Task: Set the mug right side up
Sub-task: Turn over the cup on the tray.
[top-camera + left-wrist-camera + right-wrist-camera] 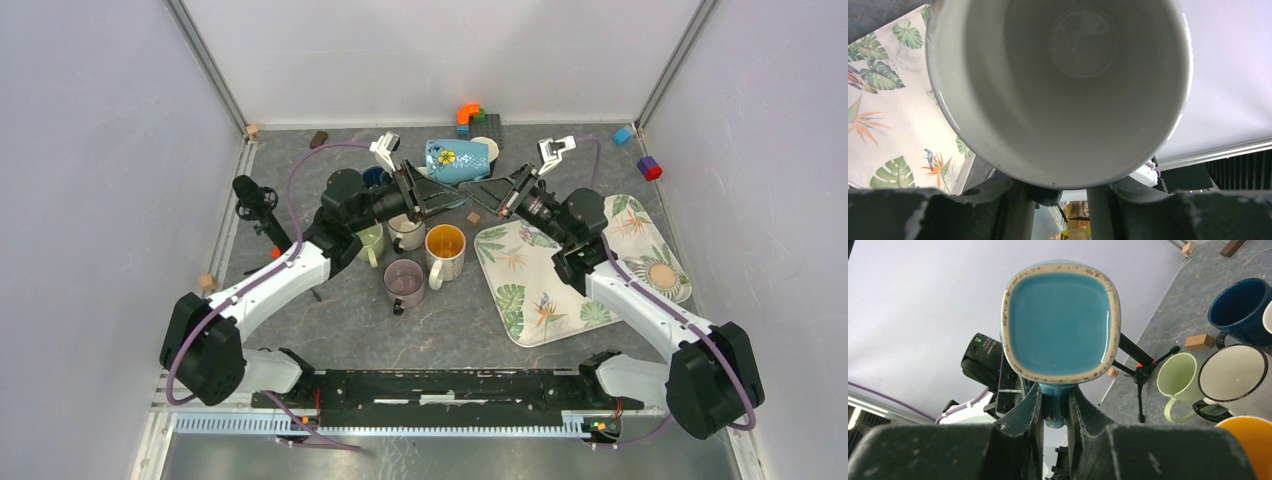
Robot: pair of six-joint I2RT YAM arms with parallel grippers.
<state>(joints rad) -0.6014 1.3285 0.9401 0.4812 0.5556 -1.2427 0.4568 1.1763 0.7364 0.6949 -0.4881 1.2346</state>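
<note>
A light-blue mug with a flower print (455, 160) hangs on its side above the table, between my two grippers. My right gripper (478, 192) (1055, 400) is shut on the mug's handle (1057, 407), and the mug's blue base (1060, 320) faces that camera. The mug's white inside (1063, 100) faces the left wrist camera. My left gripper (440, 192) (1055, 192) sits under the rim, its fingers (1015, 207) partly closed on either side of a dark blue piece of the handle (1053, 195). A gap still shows on one side.
Upright mugs stand below: pale green (370, 240), white with a black rim (405, 232), orange inside (445, 245), mauve (404, 282), navy (377, 178). A leaf-print tray (580, 270) lies at the right. A small tripod (262, 210) stands at the left. Toy blocks (470, 115) line the back wall.
</note>
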